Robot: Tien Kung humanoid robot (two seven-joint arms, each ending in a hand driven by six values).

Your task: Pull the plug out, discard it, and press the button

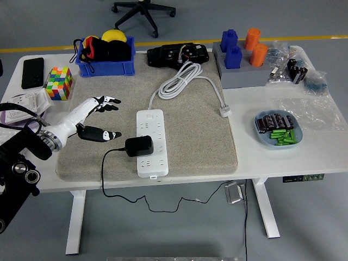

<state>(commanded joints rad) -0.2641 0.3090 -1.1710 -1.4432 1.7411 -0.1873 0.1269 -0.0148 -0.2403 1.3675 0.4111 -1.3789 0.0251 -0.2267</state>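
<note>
- A white bench (283, 157) stands on a grey floor, with a yellow floor line and an office chair base (142, 11) beyond it.
- A grey mat (212, 141) covers the bench's middle.
- On the mat lies a white power strip (150, 142), with a black plug (139, 145) seated in it.
- The left robot hand (93, 118) hovers left of the plug, fingers spread, holding nothing.
- A blue bin (106, 66) and a colourful cube (58, 82) sit at far left.
</note>
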